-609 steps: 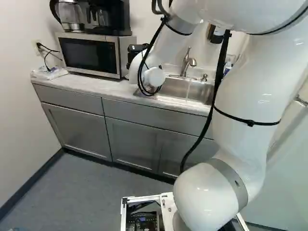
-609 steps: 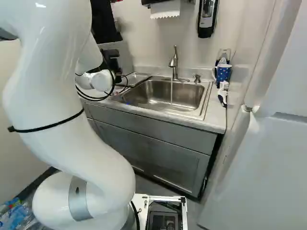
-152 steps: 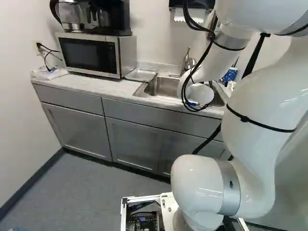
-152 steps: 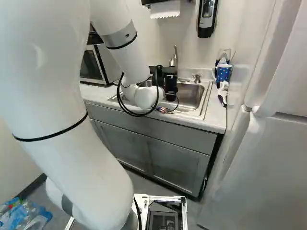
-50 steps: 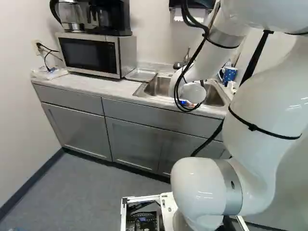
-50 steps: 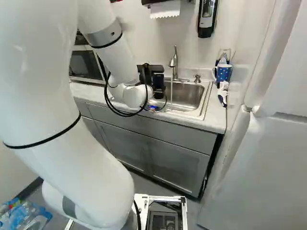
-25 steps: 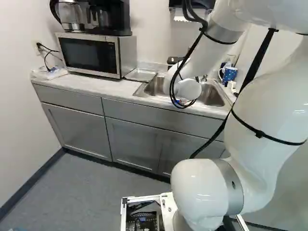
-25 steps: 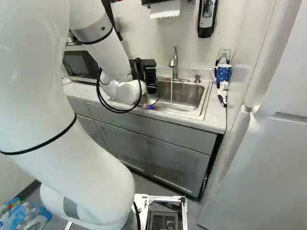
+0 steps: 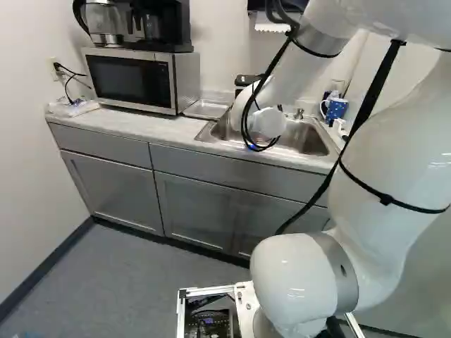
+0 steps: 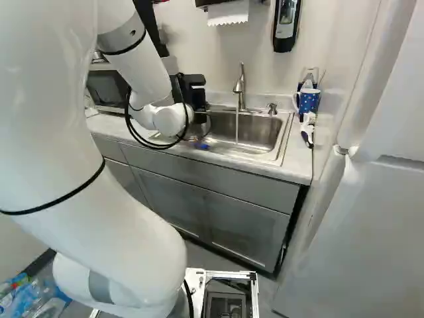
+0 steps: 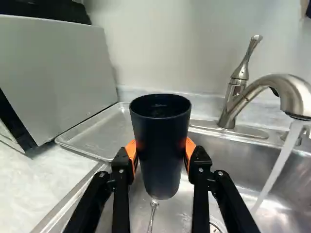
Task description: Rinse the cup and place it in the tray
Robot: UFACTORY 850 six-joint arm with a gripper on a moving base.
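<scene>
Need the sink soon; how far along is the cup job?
Rinsing looks done: water drips beneath the cup, clear of the running tap. In hand: the gripper holds it upright over the sink. Left: setting it in the tray, which holds nothing.

A kitchenette, with sink [image 10: 255,136], faucet [image 10: 241,89], microwave [image 9: 130,81] and coffee maker [image 9: 158,24].

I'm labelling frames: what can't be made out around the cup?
- Wrist view: any water in the cup; its inside is too dark.
- Wrist view: part of the tray, behind the cup.
- Wrist view: part of the drain, cut off by the edge.
- Left base view: the cup, behind the arm.
</scene>
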